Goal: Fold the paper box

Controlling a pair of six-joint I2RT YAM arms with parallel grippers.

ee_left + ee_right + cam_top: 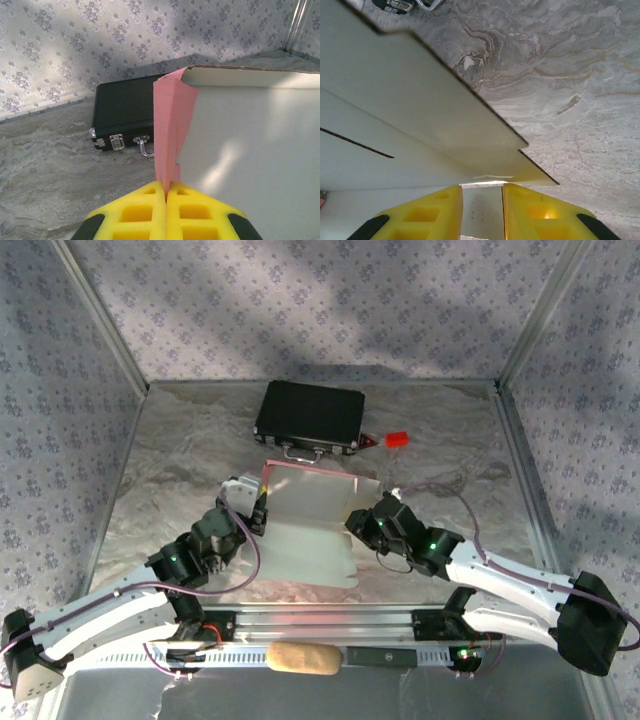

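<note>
- Paper box (305, 530) lies pale side up.
- Left gripper (166, 189) pinches 1 pink flap (171, 115) upright for folding.
- Right gripper (481, 194), jaws narrowly apart, straddles its edge.

No writing, label or number is legible on the paper box (305, 530) or black case (308, 415).
</note>
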